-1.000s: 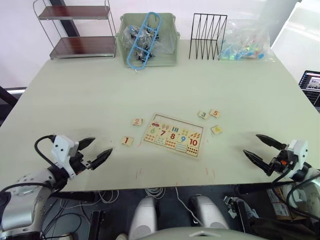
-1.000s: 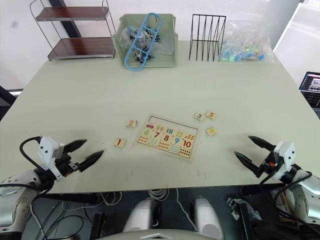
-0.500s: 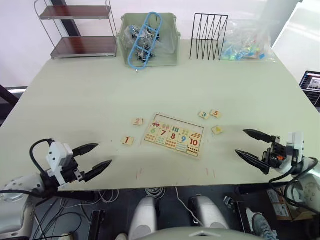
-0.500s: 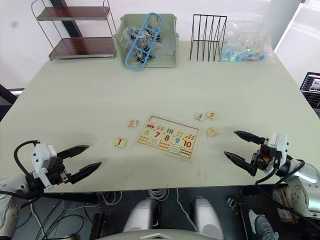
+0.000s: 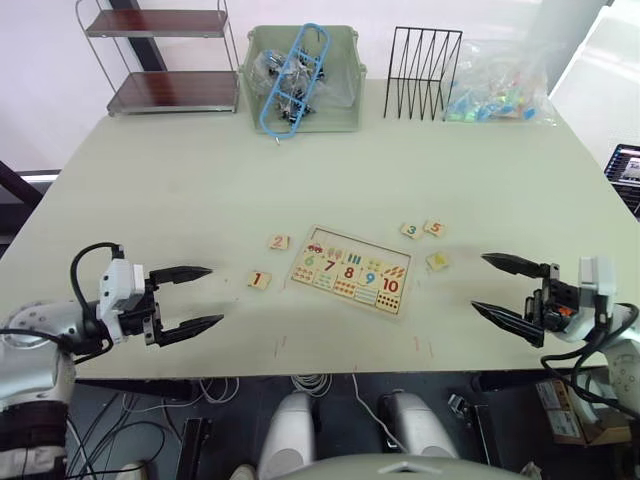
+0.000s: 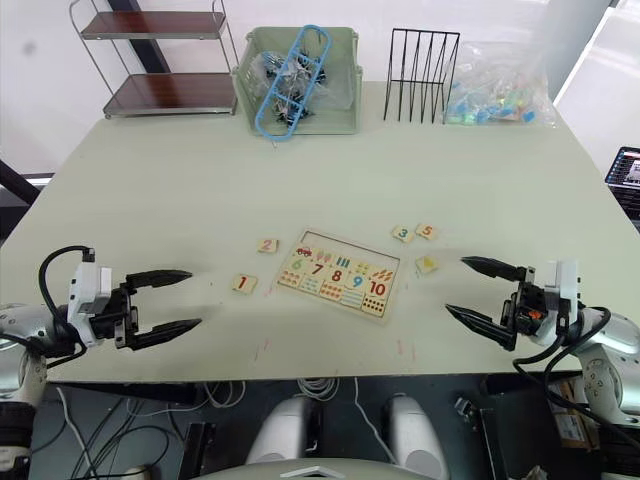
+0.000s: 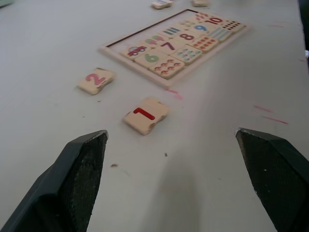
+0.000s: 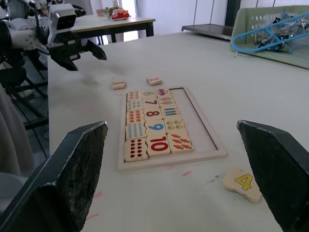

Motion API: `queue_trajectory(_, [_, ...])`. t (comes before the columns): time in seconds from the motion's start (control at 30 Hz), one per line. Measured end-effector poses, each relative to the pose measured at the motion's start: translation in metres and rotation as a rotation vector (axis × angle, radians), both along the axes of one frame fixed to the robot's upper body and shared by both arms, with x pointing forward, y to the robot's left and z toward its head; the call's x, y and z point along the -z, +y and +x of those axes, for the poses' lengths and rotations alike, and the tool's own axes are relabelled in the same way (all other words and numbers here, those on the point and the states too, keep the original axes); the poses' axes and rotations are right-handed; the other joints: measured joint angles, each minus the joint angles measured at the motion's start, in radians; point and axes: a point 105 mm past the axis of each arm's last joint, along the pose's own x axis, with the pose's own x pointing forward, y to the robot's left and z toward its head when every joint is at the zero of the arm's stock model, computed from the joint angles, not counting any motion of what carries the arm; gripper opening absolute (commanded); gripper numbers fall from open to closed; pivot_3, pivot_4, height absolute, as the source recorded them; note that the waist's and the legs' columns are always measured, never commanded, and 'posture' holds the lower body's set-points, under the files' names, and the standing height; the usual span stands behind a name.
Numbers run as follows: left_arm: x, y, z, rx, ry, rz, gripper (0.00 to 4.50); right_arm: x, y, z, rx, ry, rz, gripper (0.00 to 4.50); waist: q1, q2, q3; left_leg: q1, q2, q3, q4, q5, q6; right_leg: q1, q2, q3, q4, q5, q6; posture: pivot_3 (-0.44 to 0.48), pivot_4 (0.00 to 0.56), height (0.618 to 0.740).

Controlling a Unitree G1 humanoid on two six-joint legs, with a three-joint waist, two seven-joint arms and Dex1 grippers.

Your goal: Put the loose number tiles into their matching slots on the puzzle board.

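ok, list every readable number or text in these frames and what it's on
"1": loose tile nearest the left gripper
"2": loose tile left of the board
"3": loose tile
"5": loose tile
"4": loose tile
"6", "7", "8", "9", "10": tiles seated in the puzzle board
No other text is readable.

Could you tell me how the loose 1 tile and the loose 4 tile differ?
The 1 tile bears a red numeral and lies on the robot's left of the puzzle board; the 4 tile bears a yellow numeral and lies on its right. Both are light wood, flat on the table, outside the board.
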Motion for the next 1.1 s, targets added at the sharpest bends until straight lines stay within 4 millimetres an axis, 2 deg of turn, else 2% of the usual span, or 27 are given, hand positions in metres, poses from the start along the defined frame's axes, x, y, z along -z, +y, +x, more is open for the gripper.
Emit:
queue_trajectory(0.17, [-0.006, -0.004, 0.029, 0.086, -0.022, 0.096, 4.47, -0.003, 0.002, 0.001, -0.008, -0.013, -0.003, 4.50, 0.006, 0.000, 0.000, -0.001, 0.000, -0.001, 0.002, 0.000, 0.000, 0.000, 0.001, -0.001, 0.000, 0.000, 0.000, 0.000, 0.150, 0.740])
queue_trajectory(0.3, [-0.004, -0.014, 0.043, 0.156, -0.020, 0.159, 4.47, -0.001, 0.001, -0.002, -0.006, -0.009, -0.005, 4.50, 0.005, 0.000, 0.000, -0.001, 0.000, 0.000, 0.003, -0.001, 0.001, 0.000, 0.001, 0.000, 0.000, 0.002, 0.003, 0.000, 0.150, 0.740])
queue_trajectory(0.57, [0.003, -0.029, 0.057, 0.278, 0.006, 0.286, 4.47, 0.000, 0.002, -0.008, 0.000, -0.014, -0.012, 4.50, 0.002, 0.000, 0.000, -0.002, 0.001, 0.000, 0.004, -0.001, 0.001, 0.000, 0.002, 0.000, 0.001, 0.002, 0.003, 0.000, 0.150, 0.740])
queue_trajectory(0.73, [0.003, -0.031, 0.063, 0.307, 0.004, 0.341, 4.47, 0.000, -0.001, -0.010, 0.013, -0.021, -0.015, 4.50, 0.002, 0.000, 0.000, -0.002, 0.001, 0.000, 0.005, -0.001, 0.001, 0.000, 0.002, 0.001, 0.001, 0.002, 0.003, 0.000, 0.150, 0.740])
queue_trajectory(1.1, [0.009, -0.039, 0.066, 0.347, 0.016, 0.359, 4.47, 0.000, -0.004, -0.013, 0.018, -0.028, -0.021, 4.50, 0.002, 0.000, 0.000, -0.002, 0.001, 0.000, 0.005, -0.001, 0.001, 0.000, 0.002, 0.001, 0.001, 0.002, 0.003, 0.000, 0.150, 0.740])
